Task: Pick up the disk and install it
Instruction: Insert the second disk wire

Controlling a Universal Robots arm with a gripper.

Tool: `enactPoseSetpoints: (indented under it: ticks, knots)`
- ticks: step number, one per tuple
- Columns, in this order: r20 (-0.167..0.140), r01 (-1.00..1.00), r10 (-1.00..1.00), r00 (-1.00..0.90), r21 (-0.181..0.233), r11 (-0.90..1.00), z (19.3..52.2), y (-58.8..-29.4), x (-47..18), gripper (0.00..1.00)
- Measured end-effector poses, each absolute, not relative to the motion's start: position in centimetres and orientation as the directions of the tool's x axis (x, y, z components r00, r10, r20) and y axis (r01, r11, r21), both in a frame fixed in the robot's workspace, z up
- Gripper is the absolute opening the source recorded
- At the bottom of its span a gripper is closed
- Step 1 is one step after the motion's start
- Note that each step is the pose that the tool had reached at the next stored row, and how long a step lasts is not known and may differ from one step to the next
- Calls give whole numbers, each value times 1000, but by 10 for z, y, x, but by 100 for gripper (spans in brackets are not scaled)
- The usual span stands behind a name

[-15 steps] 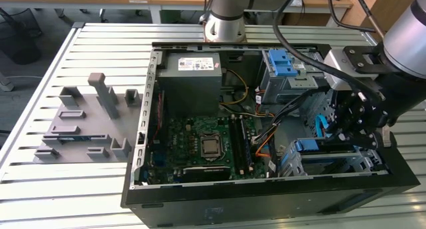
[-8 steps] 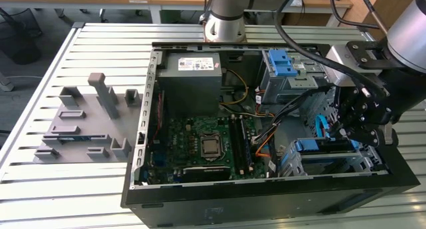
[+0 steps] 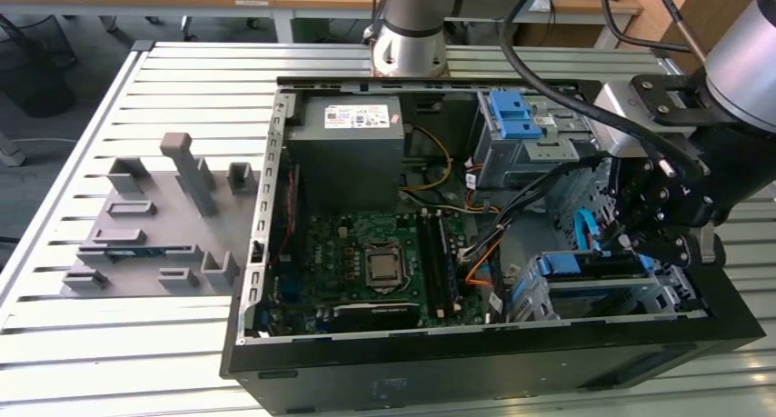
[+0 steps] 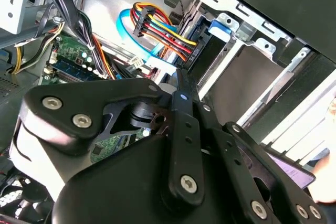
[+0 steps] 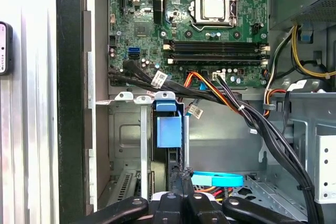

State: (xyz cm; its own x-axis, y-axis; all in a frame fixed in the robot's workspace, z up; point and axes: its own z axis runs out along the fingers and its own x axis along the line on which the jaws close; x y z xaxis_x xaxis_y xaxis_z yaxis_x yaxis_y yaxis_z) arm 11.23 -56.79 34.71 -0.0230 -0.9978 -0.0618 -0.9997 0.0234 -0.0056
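Ribbed metal table [image 3: 145, 344] | open black case [image 3: 485, 362] | end effector [image 5: 181, 182] pressed together above blue-railed disk [image 5: 169, 129]

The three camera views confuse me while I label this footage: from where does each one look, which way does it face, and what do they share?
Exterior view: off the arm, above the table, looking down into the open computer case; the arm and hand show at the exterior view's right.
First wrist view: on the wrist, looking past the hand across the drive cage to the motherboard.
Second wrist view: on the wrist, behind the hand's linkage, facing the drive cage.
Shared: all three show the motherboard.
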Motion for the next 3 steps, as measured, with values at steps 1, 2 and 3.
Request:
enactPoseSetpoints:
  ticks: [1,2,3]
  knots:
    - [-62,-1000,-998,-23,-6,23,347,-568,112,11]
    - [-62,-1000,-998,-23,-6,23,347,-568,112,11]
    - [-62,-1000,-998,-23,-6,23,347,-568,112,11]
